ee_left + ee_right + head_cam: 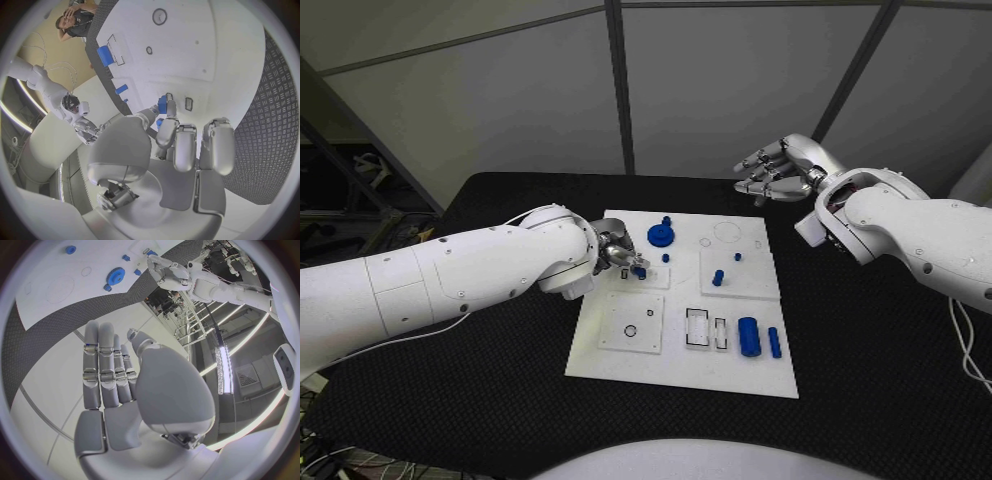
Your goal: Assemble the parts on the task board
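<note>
Task board (678,372): white plate lying flat in the middle of the black table (473,400), long side running away from the robot. Blue gear (659,236) seated near the far left of the board, small blue knob just behind it. Two short blue pegs (717,278) standing upright right of centre, one further back than the other. Thick blue cylinder (749,337) lying on its side near the board's near right corner, thinner blue rod (775,343) just beside it on the right, both apart from the outlined rectangular slots (697,328) to their left. Round hole in the square plate at the near left of the board.

Left hand (620,260) low over the board's left side, fingers drawn together, pinching a small blue part (162,104) between thumb and fingertips (170,111); part close above the board surface, contact with the board impossible to tell.

Right hand (783,168) raised beyond the far right corner of the board, well apart from it, over the table's far edge. Fingers (103,367) straight and side by side in the right wrist view, nothing between them, palm bare.
</note>
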Motion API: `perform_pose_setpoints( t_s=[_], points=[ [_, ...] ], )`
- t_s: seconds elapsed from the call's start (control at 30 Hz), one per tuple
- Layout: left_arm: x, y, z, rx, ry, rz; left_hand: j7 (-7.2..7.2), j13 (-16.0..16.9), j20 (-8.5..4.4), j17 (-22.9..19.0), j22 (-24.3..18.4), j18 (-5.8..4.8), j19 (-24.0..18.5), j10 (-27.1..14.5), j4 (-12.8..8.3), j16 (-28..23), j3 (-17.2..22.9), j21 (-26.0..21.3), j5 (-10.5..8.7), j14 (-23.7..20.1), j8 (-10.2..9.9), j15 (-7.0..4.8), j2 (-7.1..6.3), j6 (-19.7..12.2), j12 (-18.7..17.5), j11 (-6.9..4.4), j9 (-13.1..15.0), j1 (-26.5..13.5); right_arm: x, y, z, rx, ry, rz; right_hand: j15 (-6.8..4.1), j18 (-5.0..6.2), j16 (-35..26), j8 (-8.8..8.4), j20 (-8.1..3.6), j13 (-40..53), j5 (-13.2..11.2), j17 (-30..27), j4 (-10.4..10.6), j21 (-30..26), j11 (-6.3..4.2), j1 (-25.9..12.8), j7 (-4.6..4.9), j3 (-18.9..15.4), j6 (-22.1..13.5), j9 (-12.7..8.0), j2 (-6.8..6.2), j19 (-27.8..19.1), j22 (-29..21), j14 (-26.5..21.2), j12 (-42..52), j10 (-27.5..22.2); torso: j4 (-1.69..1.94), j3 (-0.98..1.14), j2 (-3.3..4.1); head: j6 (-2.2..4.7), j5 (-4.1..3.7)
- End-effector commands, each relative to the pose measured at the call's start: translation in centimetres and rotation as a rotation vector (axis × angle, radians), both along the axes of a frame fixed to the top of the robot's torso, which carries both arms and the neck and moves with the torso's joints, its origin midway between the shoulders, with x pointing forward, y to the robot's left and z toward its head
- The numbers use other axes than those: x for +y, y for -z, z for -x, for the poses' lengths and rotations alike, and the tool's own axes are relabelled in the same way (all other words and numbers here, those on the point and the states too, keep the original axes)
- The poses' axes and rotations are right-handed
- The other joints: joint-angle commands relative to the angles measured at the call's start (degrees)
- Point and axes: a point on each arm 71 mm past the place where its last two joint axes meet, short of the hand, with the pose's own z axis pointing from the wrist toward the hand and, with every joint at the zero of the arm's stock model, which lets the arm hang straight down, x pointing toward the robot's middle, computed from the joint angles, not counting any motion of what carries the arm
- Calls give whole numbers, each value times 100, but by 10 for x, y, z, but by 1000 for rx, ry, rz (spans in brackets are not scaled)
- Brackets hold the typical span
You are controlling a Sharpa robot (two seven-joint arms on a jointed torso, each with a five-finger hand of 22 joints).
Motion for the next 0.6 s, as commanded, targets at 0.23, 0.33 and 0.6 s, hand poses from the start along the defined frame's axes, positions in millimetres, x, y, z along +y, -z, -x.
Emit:
perform_pose_setpoints(
  t_s=[0.23,0.33,0.6],
  points=[
    [-3,-5,1,-126,18,-46,-17,-8,-14,762,414,21,52,50,-728,54,780,42,-20,345,28,5,-31,-29,-5,0,27,-67,1,-1,-1,1,-7,0,5,19,-33,-31,40,-7,30,8,-8,-39,-8,-48,25,-39,5,2,11,10,-8,-8,35,-34,-10,2,6,-17,10],
    [-5,-4,2,-127,29,-55,-18,-7,-15,765,418,20,54,52,-728,56,785,44,-21,347,31,4,-31,-28,-3,-1,31,-69,1,-1,-1,1,-8,0,5,19,-33,-31,40,-7,30,8,-8,-39,-8,-48,25,-39,5,2,11,10,-8,-8,35,-34,-10,2,8,-19,9],
    [-6,0,3,-129,47,-78,-21,-22,-18,766,423,19,59,49,-735,58,817,47,-19,349,39,1,-31,-31,-16,-5,48,-73,1,-1,-1,2,-8,2,5,19,-36,-29,41,-9,35,10,-2,-45,-9,-55,24,-42,10,3,18,10,-11,-10,39,-37,-15,2,4,-27,13]
  ],
)
